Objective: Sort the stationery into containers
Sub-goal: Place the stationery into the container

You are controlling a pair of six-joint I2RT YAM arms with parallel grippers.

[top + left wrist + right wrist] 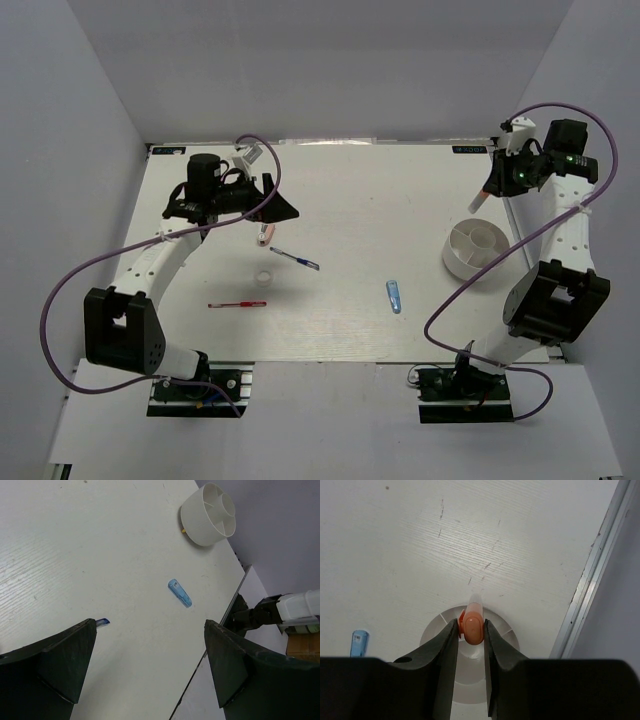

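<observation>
My right gripper [488, 192] is shut on the white marker with the orange cap [472, 625] and holds it tilted over the round white divided bowl [478, 248], which also shows in the right wrist view [508, 639]. My left gripper [280, 208] is open and empty above the table's left middle. Just below it lies the pinkish-white eraser [265, 234]. The slim blue pen [295, 258], white tape ring [264, 277] and slim red pen [237, 304] lie nearby. The light-blue piece [394, 296] lies mid-table and also shows in the left wrist view [180, 592].
Purple cables loop from both arms over the table's sides. Grey walls enclose the table at the back and on both sides. The bowl [207, 515] sits near the right edge. The blue pen's tip [102, 623] shows beside my left finger.
</observation>
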